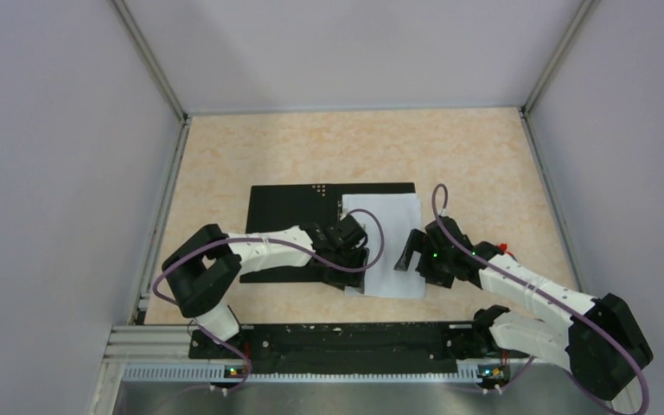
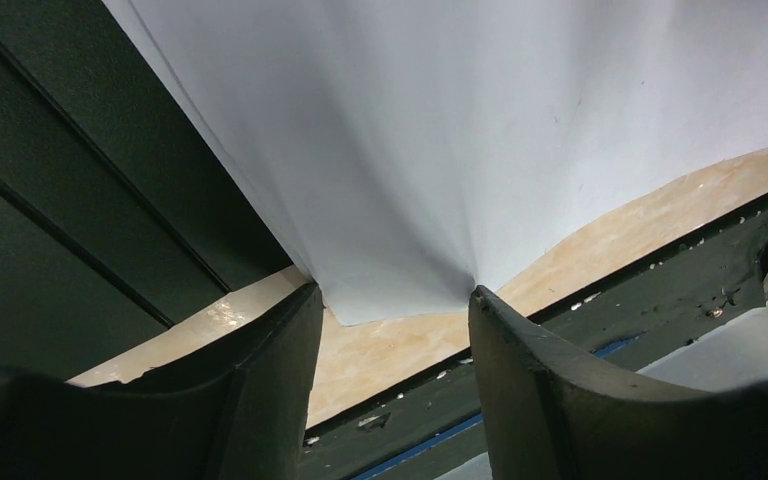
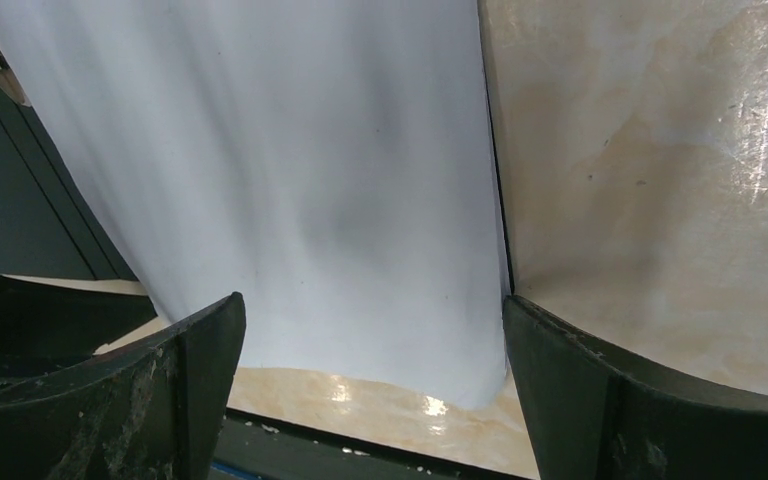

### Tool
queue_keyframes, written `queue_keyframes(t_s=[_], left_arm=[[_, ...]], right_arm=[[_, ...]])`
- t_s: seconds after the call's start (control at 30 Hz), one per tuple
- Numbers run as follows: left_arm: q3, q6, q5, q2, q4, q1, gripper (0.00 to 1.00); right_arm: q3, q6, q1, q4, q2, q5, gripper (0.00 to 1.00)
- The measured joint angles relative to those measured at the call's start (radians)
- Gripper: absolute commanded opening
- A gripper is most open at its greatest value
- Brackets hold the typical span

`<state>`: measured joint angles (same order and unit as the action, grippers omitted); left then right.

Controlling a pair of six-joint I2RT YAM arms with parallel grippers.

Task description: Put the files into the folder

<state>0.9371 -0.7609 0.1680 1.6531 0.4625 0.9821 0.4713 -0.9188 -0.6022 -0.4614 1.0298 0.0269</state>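
At the near left corner of the papers, the left gripper, jaws partly apart, one fingertip at each side of that corner and both meeting the sheet's edge. Creases fanning up the white sheet from the tips; bare table showing in the gap between them. No telling from the wrist view whether the tips press the sheet or only touch it.

At the near right corner, the right gripper spread wide with nothing clamped. The sheet's near edge bowed up off the table between its fingers, the sheet's right edge running just inside the finger on that side.

From above, the two grippers facing each other across the near end of the papers, one at the left edge, one at the right. Papers lying slightly askew on the right half of the folder, their near end hanging past the folder's near edge onto the table. Folder open flat, black inside up, in the middle of the beige marbled table.

Purple cables looping along both white-and-black arms. Beside the right forearm, a speck of red, too hidden to name. Grey walls on three sides.
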Motion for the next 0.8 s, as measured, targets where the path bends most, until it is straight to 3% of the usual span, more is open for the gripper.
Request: queue_keyframes(t_s=[0.37,0.53,0.8], left_arm=[[0.01,0.017,-0.043,-0.006,0.048,0.002,0.62],[0.011,0.057,-0.085,-0.04,0.113,0.002,0.67],[0.036,0.137,-0.069,-0.084,0.144,0.061,0.64]], right_arm=[[0.061,0.022,0.034,-0.064,-0.022,-0.041,0.99],[0.075,0.055,0.112,-0.056,-0.019,-0.035,0.99],[0.135,0.105,0.301,0.048,0.117,0.005,0.92]])
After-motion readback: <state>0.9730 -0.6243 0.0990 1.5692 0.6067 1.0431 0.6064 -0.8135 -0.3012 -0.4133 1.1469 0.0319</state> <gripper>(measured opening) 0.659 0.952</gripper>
